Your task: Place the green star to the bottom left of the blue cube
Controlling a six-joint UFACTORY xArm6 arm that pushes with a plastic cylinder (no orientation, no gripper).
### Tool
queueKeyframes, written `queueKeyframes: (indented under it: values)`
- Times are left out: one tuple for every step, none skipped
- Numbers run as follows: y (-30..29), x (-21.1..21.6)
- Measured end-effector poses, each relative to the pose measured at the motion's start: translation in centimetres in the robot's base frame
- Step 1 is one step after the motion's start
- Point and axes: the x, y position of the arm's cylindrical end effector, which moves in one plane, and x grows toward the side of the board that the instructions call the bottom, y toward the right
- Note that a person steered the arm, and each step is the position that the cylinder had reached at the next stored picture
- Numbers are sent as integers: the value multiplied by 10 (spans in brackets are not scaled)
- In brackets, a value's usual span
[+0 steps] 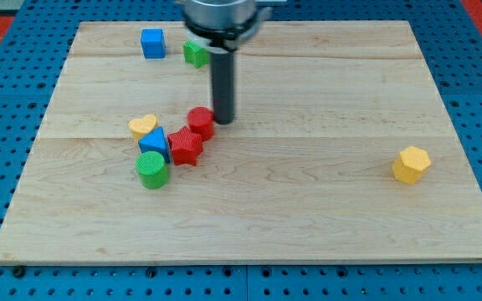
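I have no pincer in view, only the dark rod; my tip (224, 122) rests just right of the red plastic cylinder (201, 122), near the wooden tabletop (308, 201) centre. The green plastic star (195, 54) sits near the top edge, partly behind the rod, right of the blue plastic cube (152, 43). Below lie a red star-like block (186, 146), yellow heart (143, 126), small blue block (153, 144) and green cylinder (151, 170); a yellow hexagonal block (411, 164) sits near the right edge.
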Motion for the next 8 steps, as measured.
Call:
queueKeyframes:
  values:
    - [-43, -2]
    - [-30, -25]
    - [-28, -29]
    - [-13, -38]
    - [57, -76]
    - [54, -152]
    - [-27, -185]
    - [-59, -130]
